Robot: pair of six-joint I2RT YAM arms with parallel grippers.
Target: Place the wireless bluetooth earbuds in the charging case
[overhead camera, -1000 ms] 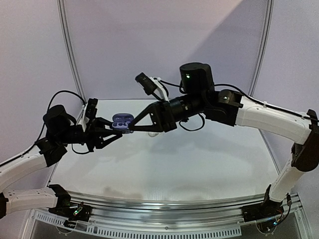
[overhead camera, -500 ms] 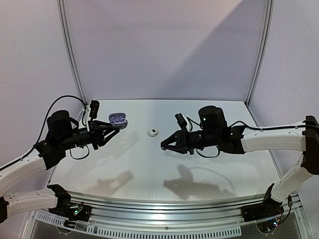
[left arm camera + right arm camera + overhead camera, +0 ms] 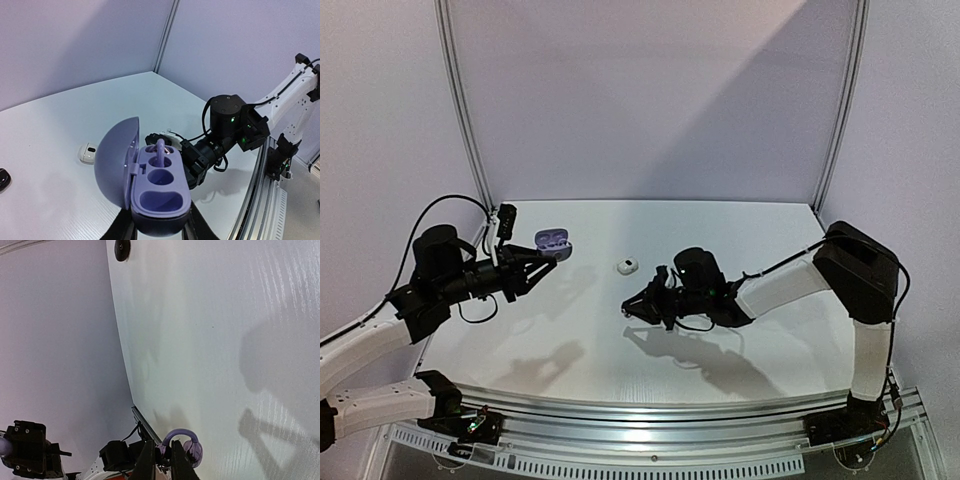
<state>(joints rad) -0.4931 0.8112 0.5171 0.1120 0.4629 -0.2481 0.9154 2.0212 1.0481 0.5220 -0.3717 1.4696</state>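
My left gripper (image 3: 532, 268) is shut on the base of a purple charging case (image 3: 553, 241), held up over the table's left side. The case (image 3: 161, 192) stands open with its lid swung left. A purple earbud (image 3: 160, 151) sits in its far well, and the nearer wells are empty. My right gripper (image 3: 630, 308) hangs low over the middle of the table, apart from the case. In the right wrist view the right gripper (image 3: 161, 460) is shut on a purple hooked earbud (image 3: 191, 448).
A small white rounded item (image 3: 626, 266) lies on the white table (image 3: 770, 240) between the arms, also seen at the left wrist as the white item (image 3: 87, 153). A small black item (image 3: 2, 177) lies further left, the black item (image 3: 122, 248) at the table's far edge.
My right gripper has pulled away from the case, dropped low over the table and the arm has folded back. The left gripper with the case has shifted slightly left.
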